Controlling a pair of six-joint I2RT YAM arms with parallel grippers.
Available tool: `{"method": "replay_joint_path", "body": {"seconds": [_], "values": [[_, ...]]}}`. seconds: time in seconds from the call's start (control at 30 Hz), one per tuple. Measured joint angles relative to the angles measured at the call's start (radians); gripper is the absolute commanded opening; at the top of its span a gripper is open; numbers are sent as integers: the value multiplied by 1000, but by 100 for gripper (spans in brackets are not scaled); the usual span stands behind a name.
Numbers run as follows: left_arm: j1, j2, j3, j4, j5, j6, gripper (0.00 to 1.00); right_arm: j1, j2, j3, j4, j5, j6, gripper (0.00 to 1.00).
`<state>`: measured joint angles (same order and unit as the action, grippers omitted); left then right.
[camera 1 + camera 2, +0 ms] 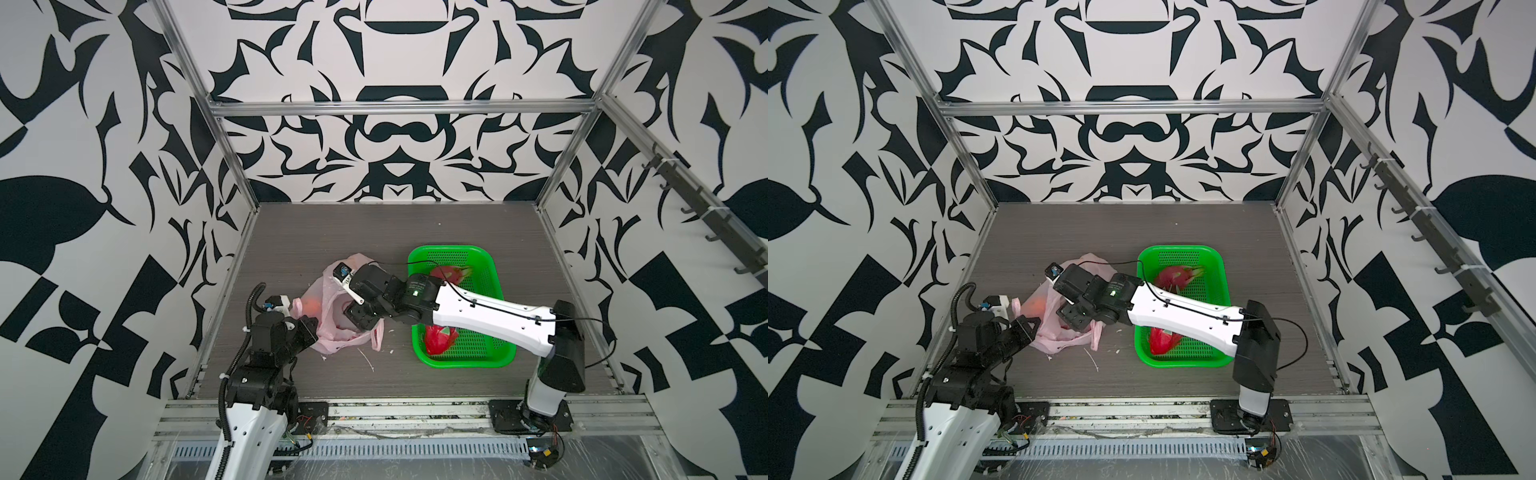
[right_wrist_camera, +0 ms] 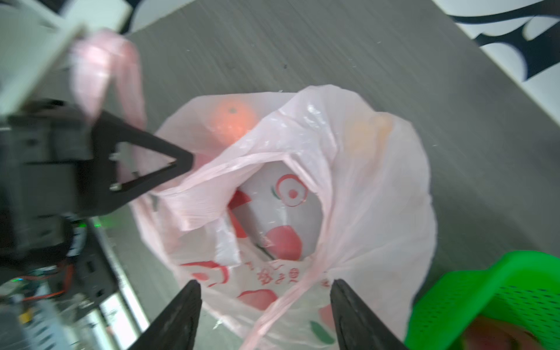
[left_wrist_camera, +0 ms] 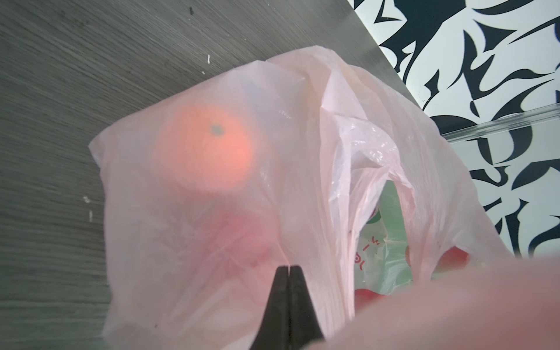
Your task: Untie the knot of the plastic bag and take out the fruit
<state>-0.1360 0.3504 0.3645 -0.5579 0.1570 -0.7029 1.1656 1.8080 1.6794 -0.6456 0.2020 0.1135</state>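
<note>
The pink plastic bag [image 1: 332, 338] [image 1: 1059, 338] lies left of centre with its mouth open. An orange [image 1: 312, 306] [image 3: 203, 148] [image 2: 233, 121] shows through its film. My left gripper [image 3: 290, 268] [image 1: 309, 322] is shut on the plastic bag's rim, and one loop handle [image 2: 103, 75] drapes over it. The right gripper [image 2: 265, 288] [image 1: 357, 320] hangs open just over the bag's mouth, nothing between its fingers. Two magenta dragon fruits [image 1: 451, 272] [image 1: 438, 338] lie in the green basket [image 1: 457, 249] [image 1: 1183, 249]. The knot is not in view.
The green basket [image 2: 485, 288] stands close to the right of the bag, under my right forearm. Small white scraps [image 1: 368, 359] lie on the grey table in front of the bag. Patterned walls and metal rails close in the table on three sides.
</note>
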Motion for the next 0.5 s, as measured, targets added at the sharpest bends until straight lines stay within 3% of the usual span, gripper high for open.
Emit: {"method": "replay_joint_path", "body": {"seconds": [0.27,0.5], "values": [[0,-36,0,-1,4,13,0,-4,183,140,-45,135,-195,82],[0,-70,0,0,4,15,0,-6,309,159,17,249,-305,79]]}}
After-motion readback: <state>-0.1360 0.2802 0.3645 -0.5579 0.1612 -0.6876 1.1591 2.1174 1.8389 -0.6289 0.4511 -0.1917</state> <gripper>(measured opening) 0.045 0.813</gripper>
